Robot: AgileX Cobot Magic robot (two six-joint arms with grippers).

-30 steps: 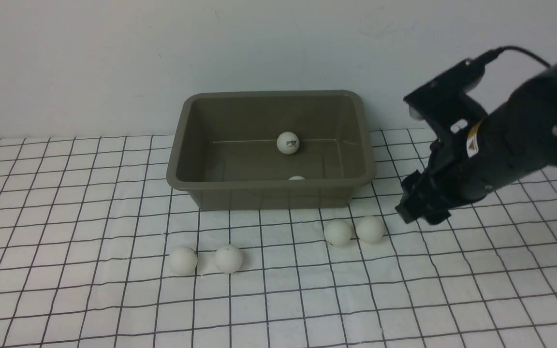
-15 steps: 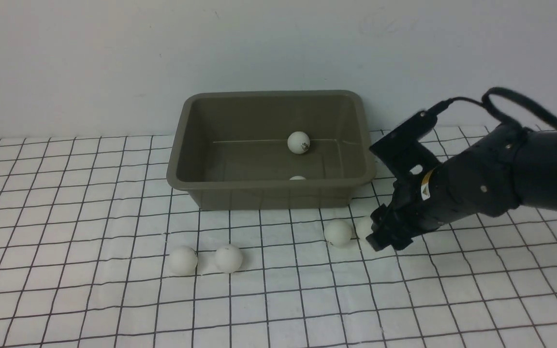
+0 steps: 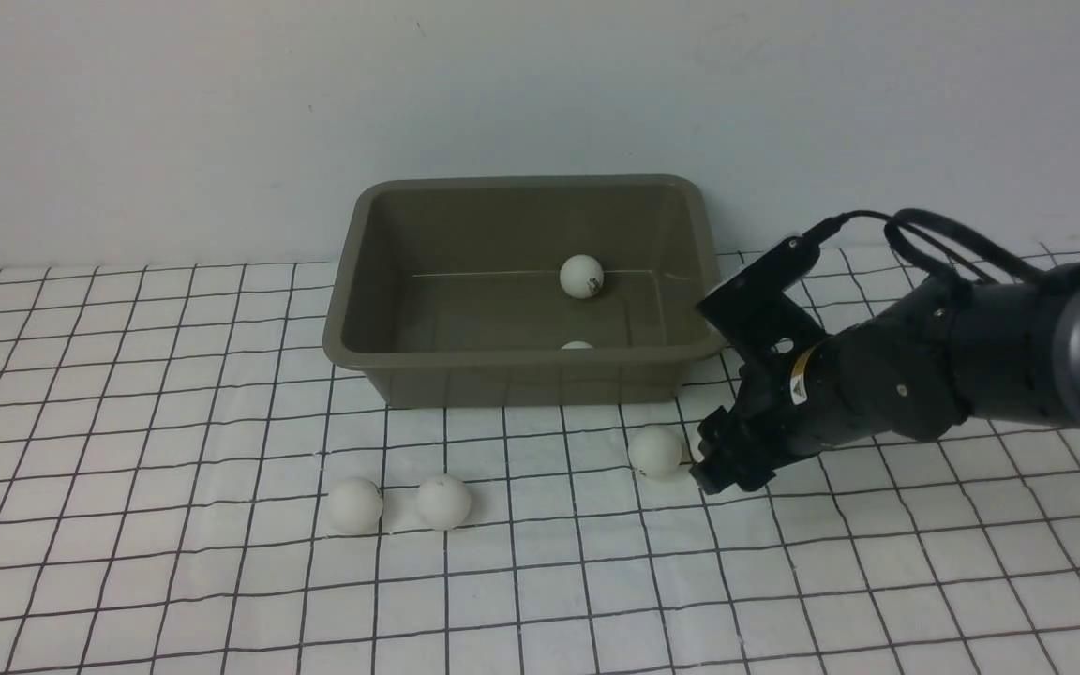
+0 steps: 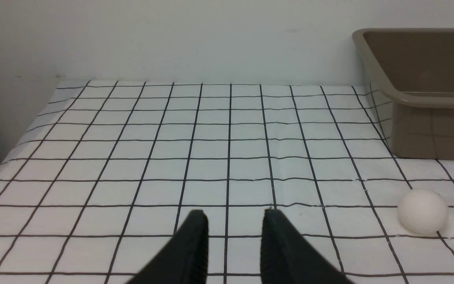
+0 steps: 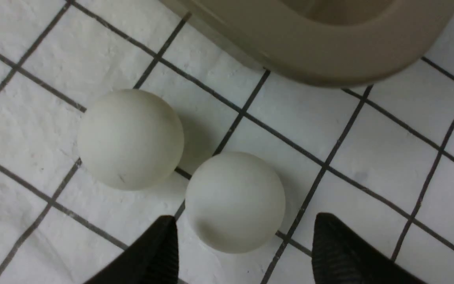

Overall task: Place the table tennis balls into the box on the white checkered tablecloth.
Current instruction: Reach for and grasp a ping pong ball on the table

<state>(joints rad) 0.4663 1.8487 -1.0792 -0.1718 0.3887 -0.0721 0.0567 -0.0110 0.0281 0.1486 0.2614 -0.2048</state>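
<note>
Lining up the right gripper [image 5: 246, 221] over a ball, by the look of it.
Cloth [image 3: 249, 562] under everything; beyond the right gripper and to its left, the box [image 3: 521, 380], two balls inside: one [image 3: 581, 277] out on the floor, one [image 3: 577, 346] mostly hidden by the near wall. Left gripper [image 4: 235, 215] parted and empty, right gripper wide open, holding nothing. Next ball [image 5: 235, 201] just ahead of the right fingertips, roughly centred; neighbour [image 5: 130, 140] just beside it, to the gripper's left. Best to descend straight, keep the left finger between both, close gently, then lift above the rim before crossing. Well off to the right gripper's left, two more [image 3: 355, 506] [image 3: 444, 502] for later.
</note>
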